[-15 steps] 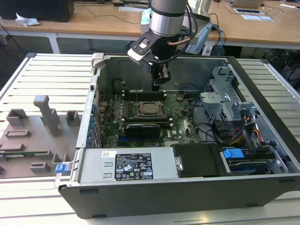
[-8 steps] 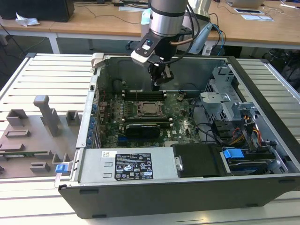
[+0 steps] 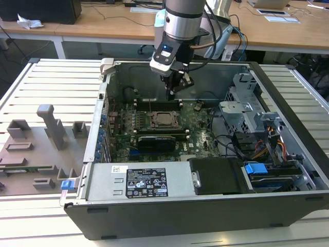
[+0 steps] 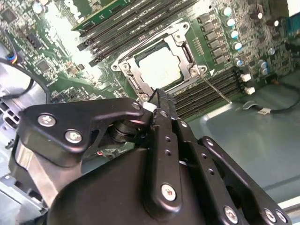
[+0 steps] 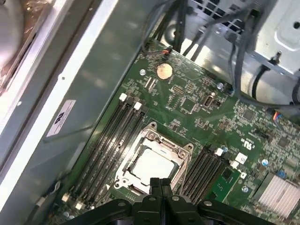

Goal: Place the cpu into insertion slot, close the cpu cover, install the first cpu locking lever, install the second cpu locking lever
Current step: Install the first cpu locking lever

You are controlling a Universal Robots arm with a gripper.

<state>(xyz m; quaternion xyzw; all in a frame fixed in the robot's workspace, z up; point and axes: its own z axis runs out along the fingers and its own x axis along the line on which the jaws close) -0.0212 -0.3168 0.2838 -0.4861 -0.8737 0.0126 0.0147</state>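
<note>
While the clenched, empty gripper [image 4: 157,101] hovers near the cpu cover [image 4: 132,77], we fear a slip (lever [image 4: 216,89] loose?) gouging the cpu [image 4: 159,68].

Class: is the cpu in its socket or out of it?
In: the cpu sits flat and level, with the cpu cover framing it.

Arm [image 3: 182,20]: silver-grey cylindrical wrist, black band at the joint, pale blue cap [image 3: 160,18] on one side. Light grey block [image 3: 163,55] mounted under it, with a small blue patch on its face. Black cables [image 3: 215,36] loop off the wrist. Gripper [image 4: 157,101]: mostly matte black, linkage-style bars with rounded ends, narrow fingers [image 4: 165,140], silver screws [image 4: 73,136] at the pivots (recessed heads, drive type not clear). Small white piece [image 4: 149,107] sits between the links near the tip.
</note>
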